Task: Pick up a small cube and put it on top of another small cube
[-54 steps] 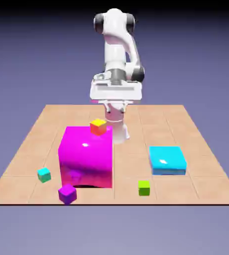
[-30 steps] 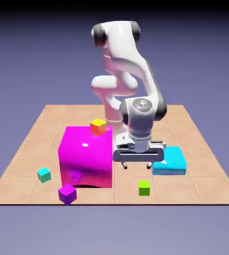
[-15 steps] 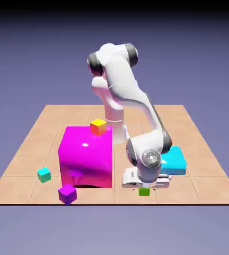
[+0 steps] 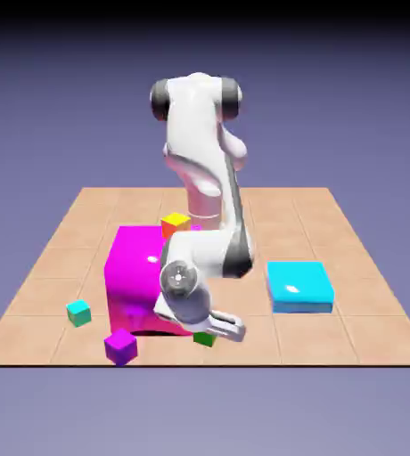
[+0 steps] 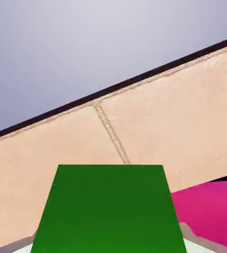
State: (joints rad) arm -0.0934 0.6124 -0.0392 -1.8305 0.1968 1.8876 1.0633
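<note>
1. The fingers are closed on the green cube, one on either side of it
2. In the exterior view, that cube shows below the hand, near the front of the bench, just beside the magenta block
3. The purple cube and teal cube sit toward the exterior view's left

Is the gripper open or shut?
Shut on the green cube: in the hand view, the cube fills the space between the gripper's tips.
</note>
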